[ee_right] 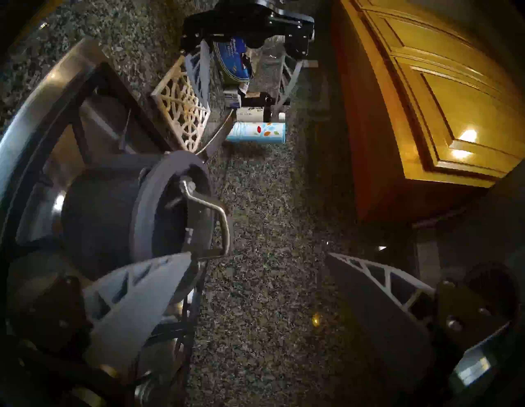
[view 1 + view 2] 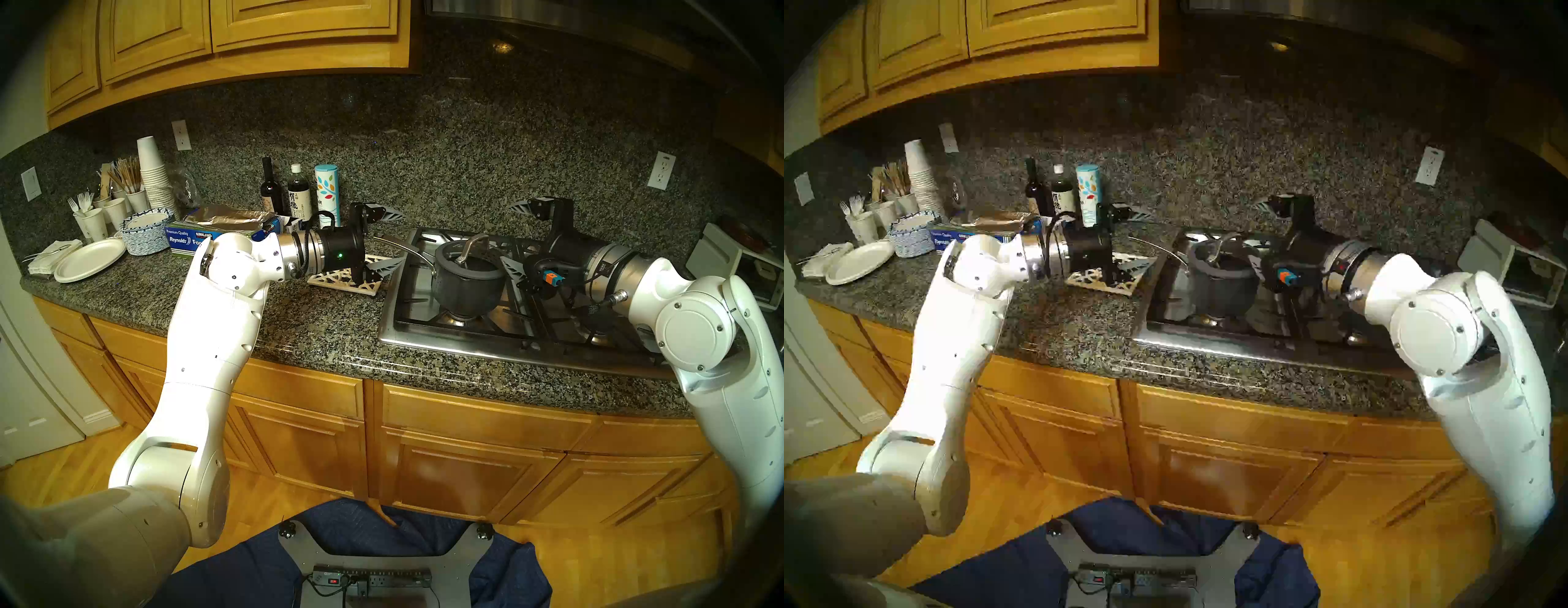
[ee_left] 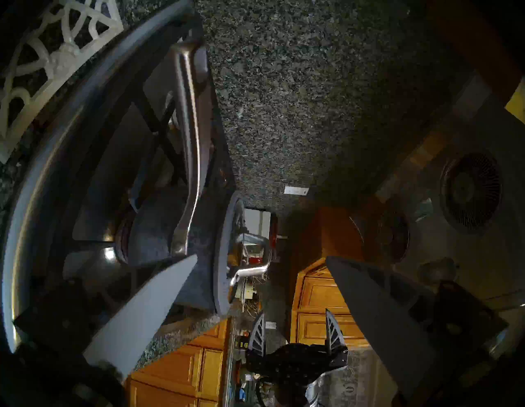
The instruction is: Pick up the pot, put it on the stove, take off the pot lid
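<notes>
The pot (image 2: 469, 288) sits on the stove (image 2: 407, 322), flanked by both open, empty end effectors. The pot lid (image 2: 469, 259), glass and fragile, wants lifting by its rigid loop.

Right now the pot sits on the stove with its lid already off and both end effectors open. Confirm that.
Not quite: the pot lid is not off; it rests on the pot, as the head view shows. The rest holds: the pot stands on the stove, and the left end effector and right end effector are open.
</notes>
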Controlling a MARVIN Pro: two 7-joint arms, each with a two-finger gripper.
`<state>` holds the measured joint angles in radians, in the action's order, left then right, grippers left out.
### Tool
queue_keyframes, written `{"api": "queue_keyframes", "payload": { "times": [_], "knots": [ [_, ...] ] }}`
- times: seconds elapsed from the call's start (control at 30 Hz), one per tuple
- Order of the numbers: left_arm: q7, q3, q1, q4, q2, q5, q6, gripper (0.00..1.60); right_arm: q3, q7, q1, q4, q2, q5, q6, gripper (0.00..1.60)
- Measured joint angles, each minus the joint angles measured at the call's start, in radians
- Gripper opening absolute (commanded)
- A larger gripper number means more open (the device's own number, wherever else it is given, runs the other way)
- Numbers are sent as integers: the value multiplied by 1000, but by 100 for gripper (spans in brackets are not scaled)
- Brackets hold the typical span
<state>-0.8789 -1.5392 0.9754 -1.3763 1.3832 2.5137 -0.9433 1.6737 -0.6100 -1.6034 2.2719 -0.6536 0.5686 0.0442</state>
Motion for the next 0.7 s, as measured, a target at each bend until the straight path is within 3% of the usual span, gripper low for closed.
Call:
{"api": "queue_keyframes", "payload": {
  "times": [0.27, 0.7],
  "knots": [
    [0, 0, 0, 0, 0, 0, 0, 160, -42, 9, 48, -51, 0, 9, -30, 160],
    [-1, 0, 0, 0, 0, 1, 0, 160, -54, 10, 86, -60, -7, 17, -53, 160]
  ]
}}
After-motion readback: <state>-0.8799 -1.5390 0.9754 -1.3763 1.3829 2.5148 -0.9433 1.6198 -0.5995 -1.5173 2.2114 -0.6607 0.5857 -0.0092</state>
